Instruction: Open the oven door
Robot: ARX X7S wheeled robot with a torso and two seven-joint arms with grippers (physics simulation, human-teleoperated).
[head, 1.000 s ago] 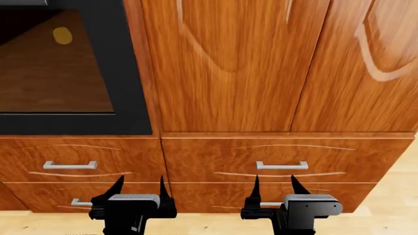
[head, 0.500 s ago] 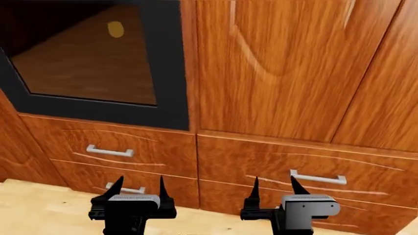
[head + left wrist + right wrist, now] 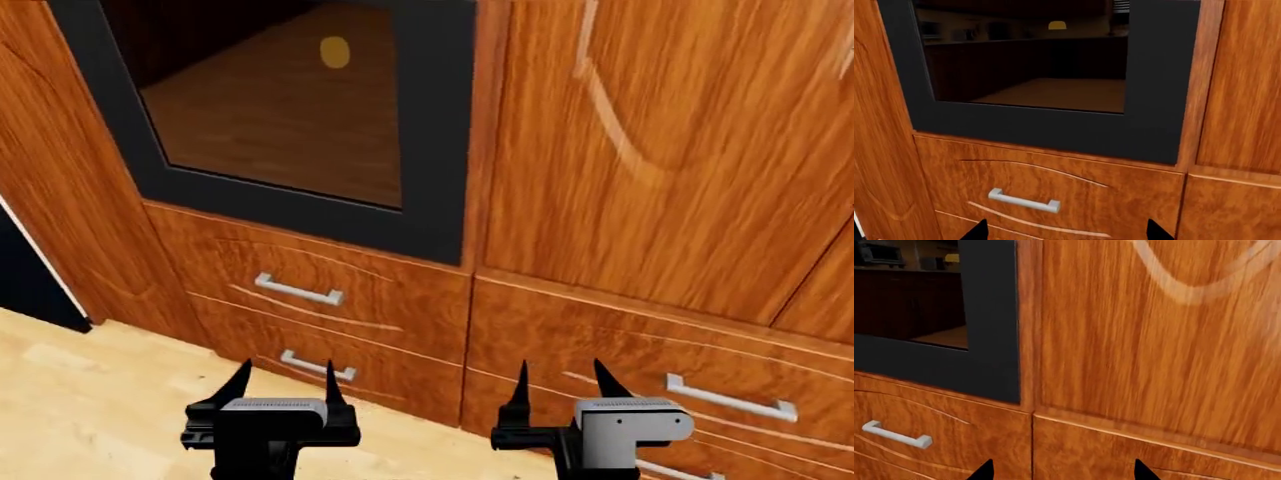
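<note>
Oven door (image 3: 434, 150): shut, upper left of frame, handle unseen. Left pincer (image 3: 280, 385) nearer; right pincer (image 3: 558, 382) alongside. Both spread wide, empty.

The oven door (image 3: 441, 130) has a matt black frame and glossy dark glass. Cabinet doors (image 3: 667, 140) and drawer fronts (image 3: 320, 270) are glossy reddish wood; drawer handles (image 3: 299, 291) look like brushed metal.

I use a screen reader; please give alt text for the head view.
The oven door, black-framed with dark glass, sits shut in reddish wooden cabinetry above drawers. Both open grippers, left and right, hover low, touching nothing.
</note>
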